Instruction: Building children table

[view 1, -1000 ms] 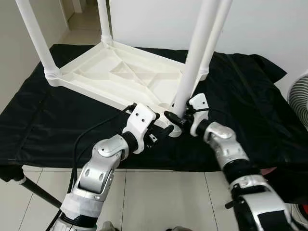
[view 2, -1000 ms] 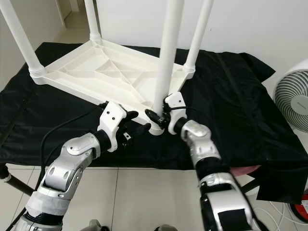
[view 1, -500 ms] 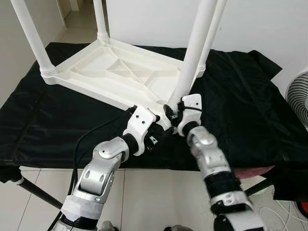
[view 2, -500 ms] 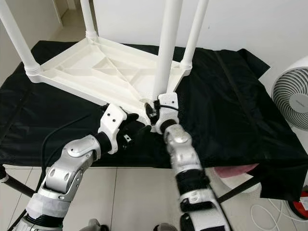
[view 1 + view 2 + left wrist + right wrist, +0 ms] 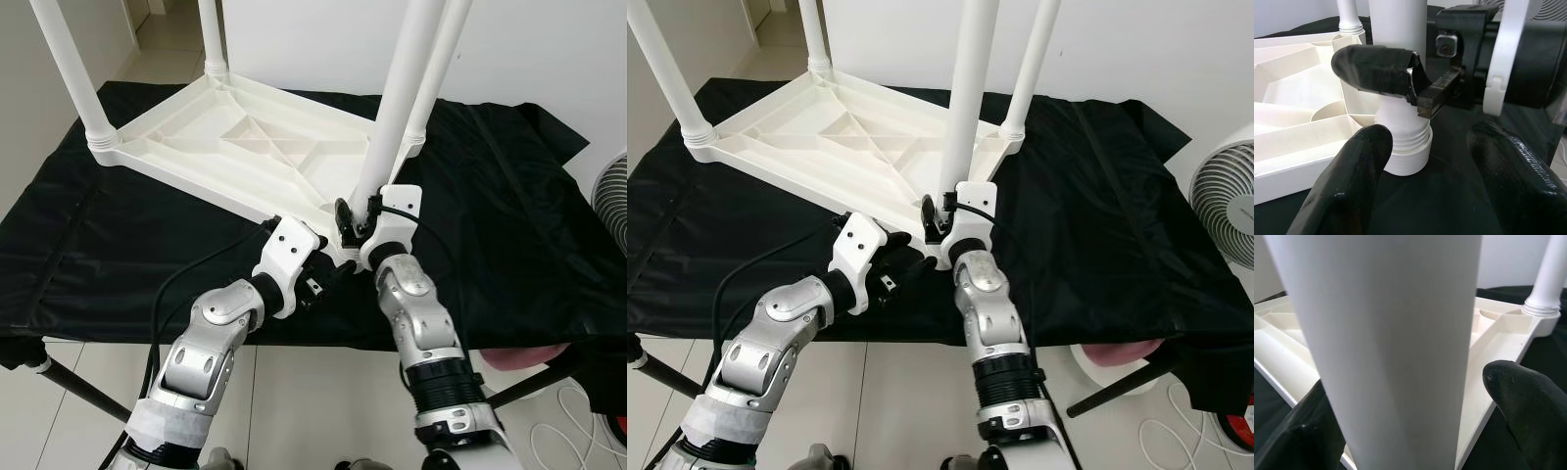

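Right arm swung in since a second ago: elbow now tucked under the near edge, forearm nearly upright, right gripper (image 5: 355, 217) turned onto the near leg (image 5: 394, 108) from the front rather than reaching in from the right. Left gripper (image 5: 331, 272) barely shifted.

Table top (image 5: 235, 145) lies upside down on the black-draped surface (image 5: 118, 245), toward the far left. Four legs stand up from its corners; far-left leg (image 5: 71, 73), far leg (image 5: 211, 39) and right leg (image 5: 441, 59) look seated in their collars.

Step in hand, I'd say: seating or tightening the near leg in the near corner socket (image 5: 1405, 149).

Right gripper: fingers apart, straddling the leg low down, just above the socket. One fingertip (image 5: 1528, 391) sits beside the leg with a gap showing, so not clamped as far as I can see. Left gripper: fingers (image 5: 1359, 171) spread, aimed at the socket from the near left, just short of it, holding nothing.

Threads at the leg's base look partly visible above the collar in the left wrist view, so probably not fully home.

Next move likely needs the right gripper to close on the leg and twist or press it down, left gripper bracing the corner so the top doesn't slide on the cloth.
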Motion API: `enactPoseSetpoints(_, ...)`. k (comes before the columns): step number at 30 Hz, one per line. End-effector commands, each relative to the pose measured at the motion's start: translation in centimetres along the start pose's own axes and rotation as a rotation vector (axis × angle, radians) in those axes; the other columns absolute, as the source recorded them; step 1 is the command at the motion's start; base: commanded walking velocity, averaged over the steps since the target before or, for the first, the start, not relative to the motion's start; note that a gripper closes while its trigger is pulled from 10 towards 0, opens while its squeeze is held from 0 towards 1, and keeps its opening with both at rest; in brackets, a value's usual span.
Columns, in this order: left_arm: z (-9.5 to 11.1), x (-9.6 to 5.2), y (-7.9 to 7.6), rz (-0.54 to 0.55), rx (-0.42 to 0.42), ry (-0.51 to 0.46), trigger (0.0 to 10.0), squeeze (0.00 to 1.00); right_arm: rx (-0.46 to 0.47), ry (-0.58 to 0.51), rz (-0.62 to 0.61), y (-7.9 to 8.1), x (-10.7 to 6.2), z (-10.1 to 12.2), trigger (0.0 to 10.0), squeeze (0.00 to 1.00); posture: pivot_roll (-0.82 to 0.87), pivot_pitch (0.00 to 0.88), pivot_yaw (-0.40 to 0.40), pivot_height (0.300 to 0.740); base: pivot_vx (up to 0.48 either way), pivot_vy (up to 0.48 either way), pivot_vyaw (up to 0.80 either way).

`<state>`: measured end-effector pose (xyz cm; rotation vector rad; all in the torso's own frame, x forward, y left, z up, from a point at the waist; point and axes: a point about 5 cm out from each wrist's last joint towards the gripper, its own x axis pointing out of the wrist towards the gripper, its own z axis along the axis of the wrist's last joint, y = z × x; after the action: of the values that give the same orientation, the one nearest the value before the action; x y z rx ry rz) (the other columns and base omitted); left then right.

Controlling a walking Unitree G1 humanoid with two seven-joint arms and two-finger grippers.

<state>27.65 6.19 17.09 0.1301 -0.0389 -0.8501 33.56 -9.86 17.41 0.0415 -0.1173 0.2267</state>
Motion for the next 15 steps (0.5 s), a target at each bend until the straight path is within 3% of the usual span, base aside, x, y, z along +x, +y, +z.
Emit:
enactPoseSetpoints(1,0.0,-0.1,0.0,0.056,-0.004,0.002,10.0,0.0,-0.037,-0.012,0.101,-0.4,-0.2,0.2,10.0,0.67,-0.05,0.032,-0.033,0.74,0.0,0.0,0.0)
enactPoseSetpoints(2,0.0,-0.1,0.0,0.056,-0.004,0.002,10.0,0.0,-0.037,-0.012,0.101,-0.4,-0.2,0.2,10.0,0.67,-0.05,0.032,-0.033,0.74,0.0,0.0,0.0)
enactPoseSetpoints(3,-0.1,-0.1,0.1,0.057,-0.003,0.002,10.0,0.0,-0.071,-0.007,0.197,-0.8,-0.4,0.2,10.0,0.0,-0.05,0.028,-0.033,0.74,0.0,0.0,0.0)
enactPoseSetpoints(4,-0.1,-0.1,0.1,0.057,-0.003,0.002,10.0,0.0,-0.071,-0.007,0.197,-0.8,-0.4,0.2,10.0,0.0,-0.05,0.028,-0.033,0.74,0.0,0.0,0.0)
enactPoseSetpoints(5,0.0,-0.1,0.1,0.058,-0.002,0.001,10.0,0.0,-0.133,0.002,0.322,-1.2,-0.6,0.2,10.0,0.0,-0.05,0.028,-0.033,0.74,0.0,0.0,0.0)
enactPoseSetpoints(7,0.0,-0.1,0.1,0.058,-0.002,0.001,10.0,0.0,-0.133,0.002,0.322,-1.2,-0.6,0.2,10.0,0.0,-0.05,0.028,-0.033,0.74,0.0,0.0,0.0)
enactPoseSetpoints(8,0.0,-0.1,0.2,0.06,-0.001,0.001,10.0,0.0,-0.176,0.019,0.41,-1.5,-0.8,0.0,10.0,0.0,-0.05,0.025,-0.031,0.74,0.0,0.0,0.0)
enactPoseSetpoints(10,0.0,-0.1,0.3,0.059,0.0,0.0,10.0,0.0,-0.203,0.039,0.474,-2.2,-0.6,-0.1,10.0,0.0,-0.06,0.024,-0.028,0.74,0.0,0.0,0.0)
enactPoseSetpoints(15,0.1,0.0,0.3,0.054,0.003,0.0,10.0,0.0,-0.241,0.071,0.554,-3.1,0.0,-0.4,10.0,0.0,-0.06,0.018,-0.019,0.74,0.0,0.0,0.0)
